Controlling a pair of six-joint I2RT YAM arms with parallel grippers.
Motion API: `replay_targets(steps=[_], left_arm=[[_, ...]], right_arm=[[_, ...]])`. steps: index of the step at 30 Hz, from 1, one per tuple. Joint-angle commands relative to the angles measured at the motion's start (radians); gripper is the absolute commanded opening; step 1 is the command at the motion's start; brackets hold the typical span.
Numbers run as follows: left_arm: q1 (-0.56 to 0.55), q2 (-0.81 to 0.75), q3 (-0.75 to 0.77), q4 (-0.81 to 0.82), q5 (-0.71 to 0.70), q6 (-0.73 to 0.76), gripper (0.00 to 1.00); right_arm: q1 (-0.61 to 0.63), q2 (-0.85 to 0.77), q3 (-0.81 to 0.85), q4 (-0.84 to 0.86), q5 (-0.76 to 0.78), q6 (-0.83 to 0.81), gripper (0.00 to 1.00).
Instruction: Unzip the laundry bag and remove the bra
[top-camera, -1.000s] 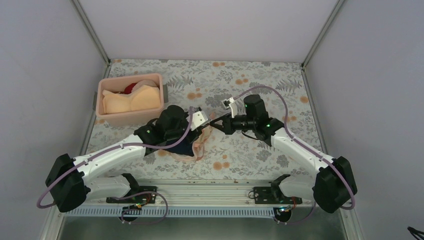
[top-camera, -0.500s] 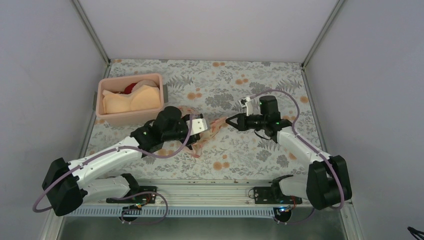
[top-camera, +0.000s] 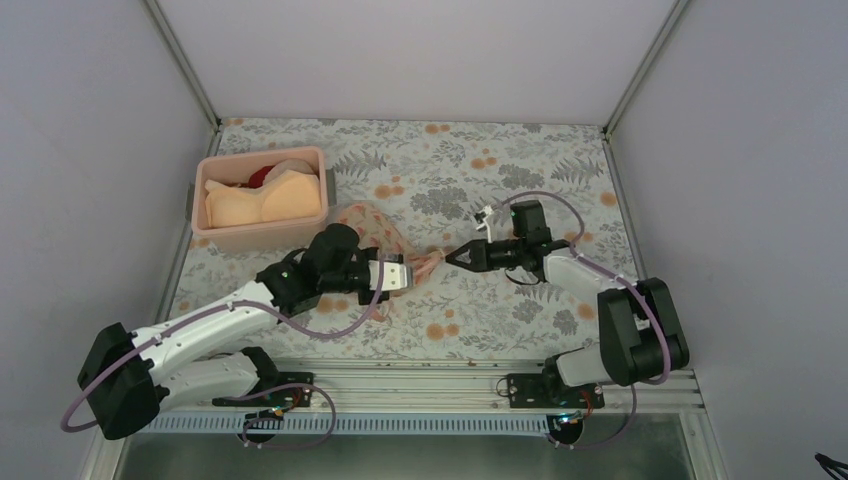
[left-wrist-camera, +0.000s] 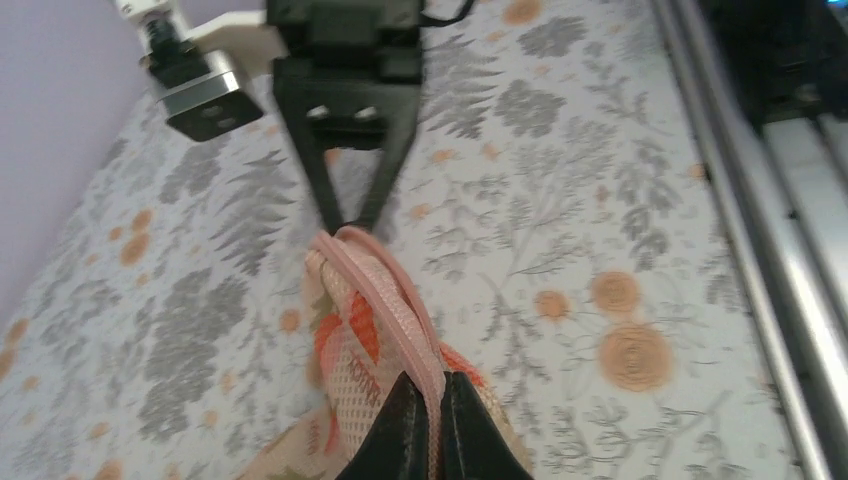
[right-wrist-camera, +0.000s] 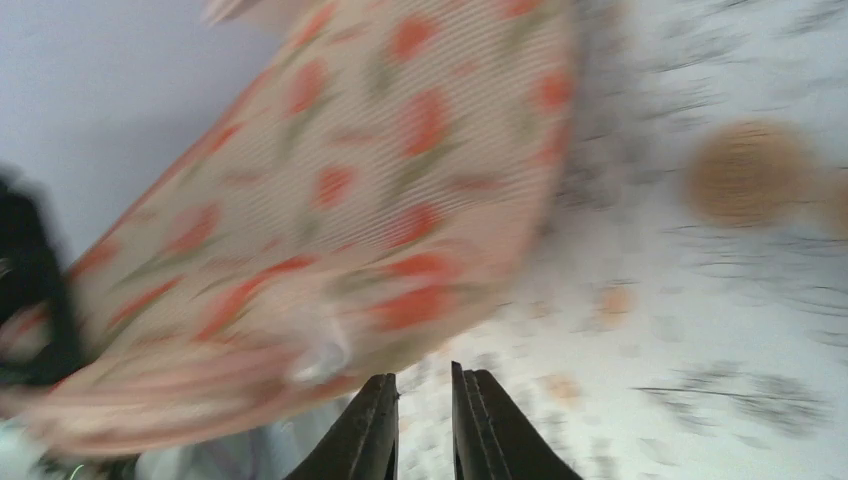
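The laundry bag (top-camera: 372, 226), peach-pink mesh with red-orange marks, lies stretched between both grippers at the table's middle. My left gripper (top-camera: 408, 276) is shut on its pink zip edging (left-wrist-camera: 400, 300), which runs taut away from the jaws. My right gripper (top-camera: 449, 257) sits at the bag's right end; in the left wrist view (left-wrist-camera: 345, 222) its tips meet the end of the zip edging. In the right wrist view the jaws stand a narrow gap apart with only table between them, and the blurred bag (right-wrist-camera: 330, 200) lies up and to the left. The navy bra is hidden.
A rigid pink bin (top-camera: 212, 236) stands at the back left, holding a peach bra (top-camera: 265, 198) and a red garment (top-camera: 260, 177). Grey walls close the left, back and right. The metal rail (top-camera: 420, 375) runs along the near edge.
The right gripper has drawn back to the right and its arm has folded in. The left gripper moved nearer with the zip edging. The bag is now pulled out long between them.
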Motion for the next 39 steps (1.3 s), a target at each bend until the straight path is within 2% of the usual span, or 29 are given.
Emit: replay_targets(steps=[1, 2, 4, 8, 12, 13, 15, 17, 19, 20, 22, 26, 32, 35, 39], left_arm=[[-0.008, -0.058, -0.029, 0.002, 0.134, 0.011, 0.02], [-0.007, -0.057, -0.039, -0.003, 0.137, 0.015, 0.02], [-0.009, -0.053, -0.058, -0.008, 0.141, 0.017, 0.02], [-0.04, -0.042, -0.095, 0.003, 0.166, 0.021, 0.02], [-0.098, -0.015, -0.124, 0.044, 0.178, 0.021, 0.03], [-0.11, -0.01, -0.13, 0.056, 0.176, 0.024, 0.06], [-0.121, -0.008, -0.13, 0.066, 0.176, 0.023, 0.37], [-0.123, -0.016, -0.119, 0.07, 0.185, 0.015, 0.74], [-0.118, -0.031, -0.103, 0.076, 0.195, 0.002, 0.95], [-0.113, -0.037, -0.097, 0.082, 0.195, -0.011, 0.99], [-0.088, -0.051, -0.088, 0.103, 0.194, -0.055, 1.0], [0.025, -0.087, -0.089, 0.223, 0.18, -0.318, 1.0], [0.302, -0.198, -0.153, 0.379, 0.132, -0.783, 1.0], [0.407, -0.27, -0.188, 0.351, 0.135, -0.928, 1.0], [0.484, -0.354, -0.211, 0.256, 0.124, -1.032, 1.0]], right_arm=[[-0.061, -0.013, 0.005, -0.032, 0.247, 0.012, 0.3], [-0.06, -0.028, 0.014, -0.053, 0.276, 0.012, 0.43], [-0.06, -0.065, 0.033, -0.092, 0.342, 0.013, 0.56], [-0.059, -0.151, 0.056, -0.135, 0.458, 0.031, 0.62], [-0.049, -0.191, 0.081, -0.157, 0.479, 0.034, 0.63], [-0.042, -0.195, 0.09, -0.167, 0.48, 0.028, 0.63], [-0.02, -0.199, 0.111, -0.188, 0.492, 0.018, 0.64], [0.005, -0.204, 0.129, -0.204, 0.515, 0.011, 0.65], [0.032, -0.208, 0.147, -0.21, 0.536, 0.008, 0.66], [0.045, -0.209, 0.162, -0.21, 0.547, 0.006, 0.67], [0.08, -0.207, 0.184, -0.209, 0.573, 0.009, 0.69], [0.184, -0.183, 0.235, -0.213, 0.666, 0.018, 0.99], [0.376, -0.098, 0.292, -0.219, 0.835, 0.052, 1.0], [0.477, -0.024, 0.34, -0.241, 0.939, 0.057, 1.0], [0.607, 0.077, 0.418, -0.269, 1.022, 0.056, 1.0]])
